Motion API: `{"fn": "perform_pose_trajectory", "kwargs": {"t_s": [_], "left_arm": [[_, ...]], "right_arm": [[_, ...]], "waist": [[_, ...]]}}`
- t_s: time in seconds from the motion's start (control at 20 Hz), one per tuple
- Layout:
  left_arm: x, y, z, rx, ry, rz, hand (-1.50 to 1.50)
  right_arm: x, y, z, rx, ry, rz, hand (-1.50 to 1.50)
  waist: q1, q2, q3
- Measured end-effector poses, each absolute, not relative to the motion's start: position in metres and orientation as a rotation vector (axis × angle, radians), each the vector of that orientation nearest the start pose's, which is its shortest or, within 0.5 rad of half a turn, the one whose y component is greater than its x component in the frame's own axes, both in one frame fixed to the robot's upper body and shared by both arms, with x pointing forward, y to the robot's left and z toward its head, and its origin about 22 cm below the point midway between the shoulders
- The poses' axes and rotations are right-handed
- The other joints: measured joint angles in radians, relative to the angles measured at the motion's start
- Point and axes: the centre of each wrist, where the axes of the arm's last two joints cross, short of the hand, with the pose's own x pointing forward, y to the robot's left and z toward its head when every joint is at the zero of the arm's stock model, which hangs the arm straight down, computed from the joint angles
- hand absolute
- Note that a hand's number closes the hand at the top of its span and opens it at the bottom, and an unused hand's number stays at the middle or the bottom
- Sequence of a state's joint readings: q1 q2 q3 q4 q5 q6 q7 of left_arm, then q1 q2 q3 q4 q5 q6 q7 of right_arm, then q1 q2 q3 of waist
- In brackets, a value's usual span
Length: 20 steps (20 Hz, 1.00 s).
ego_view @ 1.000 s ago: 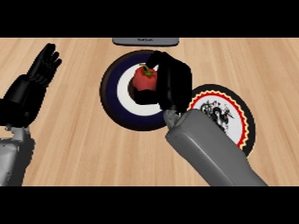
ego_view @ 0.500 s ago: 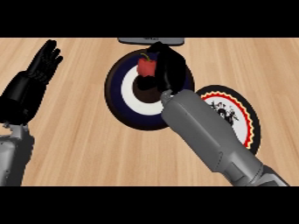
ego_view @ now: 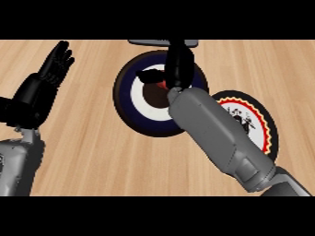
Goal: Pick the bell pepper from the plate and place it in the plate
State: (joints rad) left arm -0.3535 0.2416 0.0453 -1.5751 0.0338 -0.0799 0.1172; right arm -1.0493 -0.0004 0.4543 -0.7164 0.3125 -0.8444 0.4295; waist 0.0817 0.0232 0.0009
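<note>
1. Under the right hand [ego_view: 178, 64], a red sliver of the bell pepper [ego_view: 162, 85] shows just beside the palm; the hand hides the rest of it.
2. The right hand is open, no longer wrapped round the pepper, thumb out to the left and fingers stretched ahead.
3. Hand and pepper are over the middle of the blue plate [ego_view: 127, 99], which has a white ring and a dark centre. I cannot tell whether the pepper touches the plate.
4. Behind the hand's wrist, the grey forearm [ego_view: 208, 129] crosses the second plate [ego_view: 259, 120], white with a red and yellow rim. Nothing shows in its visible part.
5. Just past the fingertips, a grey object [ego_view: 147, 43] lies at the far edge of the wooden counter [ego_view: 92, 152].
6. Well apart, at the view's left, the left hand [ego_view: 41, 90] rests relaxed, fingers up, holding nothing.
</note>
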Motion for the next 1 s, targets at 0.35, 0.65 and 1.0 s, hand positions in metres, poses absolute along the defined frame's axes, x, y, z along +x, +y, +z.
{"fn": "perform_pose_trajectory", "kwargs": {"t_s": [0.35,0.65,1.0], "left_arm": [[0.306,0.264,0.102,0.092,-1.769,-0.276,0.00],[0.304,0.273,0.105,0.118,-1.753,-0.246,0.00],[0.302,0.284,0.102,0.143,-1.747,-0.230,0.00]], "right_arm": [[0.394,-0.035,0.104,-0.558,-1.769,0.029,-1.50],[0.387,-0.061,0.088,-0.481,-1.790,-0.127,-1.50],[0.358,-0.127,0.054,-0.433,-1.819,-0.222,-1.50]], "waist": [[-0.020,-0.007,0.000],[-0.059,-0.017,0.000],[-0.084,-0.023,0.000]]}}
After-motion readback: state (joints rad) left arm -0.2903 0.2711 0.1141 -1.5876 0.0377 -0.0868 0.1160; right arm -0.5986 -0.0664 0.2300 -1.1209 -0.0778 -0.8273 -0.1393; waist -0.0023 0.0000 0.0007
